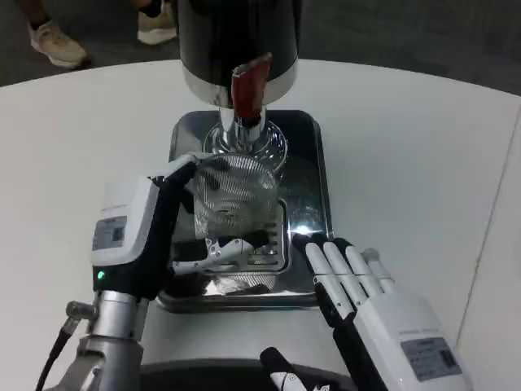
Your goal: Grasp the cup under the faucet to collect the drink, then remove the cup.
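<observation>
Two hands are sharing the job at the drinks dispenser [238, 41], though only one is working. From the head view, the left hand [151, 236] is wrapping its fingers [224, 248] around a ribbed clear cup [236, 195], fingers high at the rim and the thumb across the near wall, so the cup is being gripped from the side with its mouth left open to the spout. The cup is standing or hovering just over the grate of the steel drip tray [313, 171]; whether its base is touching is hard to tell. It is sitting just in front of and below the faucet [247, 122] with its red tap lever [248, 85], seemingly lined up so the drink would fall into it rather than onto the tray.

The right hand [366, 301] is waiting beside the tray's near right corner, fingers straight and together, holding nothing, apparently keeping clear until the lever needs pressing. No liquid can be made out in the cup, so the filling looks not yet begun. Beyond the white table [423, 147], someone's shoes [53, 45] are showing on the dark floor.
</observation>
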Controlling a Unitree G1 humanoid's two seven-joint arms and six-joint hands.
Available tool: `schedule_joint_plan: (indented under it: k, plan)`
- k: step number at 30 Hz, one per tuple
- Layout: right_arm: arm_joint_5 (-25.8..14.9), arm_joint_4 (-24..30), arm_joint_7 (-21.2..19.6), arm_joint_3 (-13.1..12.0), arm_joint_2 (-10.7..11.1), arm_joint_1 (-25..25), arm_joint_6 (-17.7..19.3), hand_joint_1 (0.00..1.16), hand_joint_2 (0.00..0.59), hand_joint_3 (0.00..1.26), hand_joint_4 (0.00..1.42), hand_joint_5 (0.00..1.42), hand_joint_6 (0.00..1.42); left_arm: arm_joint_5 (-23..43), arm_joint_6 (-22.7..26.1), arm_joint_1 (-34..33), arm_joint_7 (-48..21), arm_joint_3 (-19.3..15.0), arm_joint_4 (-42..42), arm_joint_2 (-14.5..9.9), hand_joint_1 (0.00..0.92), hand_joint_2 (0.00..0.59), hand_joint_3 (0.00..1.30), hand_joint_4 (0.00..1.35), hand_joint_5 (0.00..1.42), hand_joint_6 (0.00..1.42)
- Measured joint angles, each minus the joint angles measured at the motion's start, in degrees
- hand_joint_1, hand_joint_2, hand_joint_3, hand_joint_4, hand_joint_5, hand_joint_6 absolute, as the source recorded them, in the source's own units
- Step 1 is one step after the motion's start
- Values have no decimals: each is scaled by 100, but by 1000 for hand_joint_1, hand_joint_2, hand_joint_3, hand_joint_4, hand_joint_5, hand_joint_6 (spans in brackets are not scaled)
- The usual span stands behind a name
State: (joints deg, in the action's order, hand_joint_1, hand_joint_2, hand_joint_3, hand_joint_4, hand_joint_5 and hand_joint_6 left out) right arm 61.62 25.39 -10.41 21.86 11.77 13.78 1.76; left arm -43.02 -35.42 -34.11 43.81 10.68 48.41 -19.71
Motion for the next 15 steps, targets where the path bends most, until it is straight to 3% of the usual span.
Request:
schedule_joint_plan:
  k: [10, 13, 15]
  plan:
    - [-17, 57, 13, -37, -11, 26, -29, 323, 328, 18, 0, 0, 13, 17, -2, -404, 185, 334, 524, 85, 621, 116, 957, 1062, 1278, 1411]
    - [-25, 67, 13, -63, -16, 27, -56, 324, 328, 21, 0, 0, 14, 35, -6, -446, 244, 397, 597, 83, 605, 105, 942, 1010, 1220, 1346]
    - [-40, 67, 16, -69, -27, 26, -66, 324, 328, 22, 0, 0, 15, 51, -8, -455, 253, 421, 615, 71, 559, 69, 879, 910, 1125, 1229]
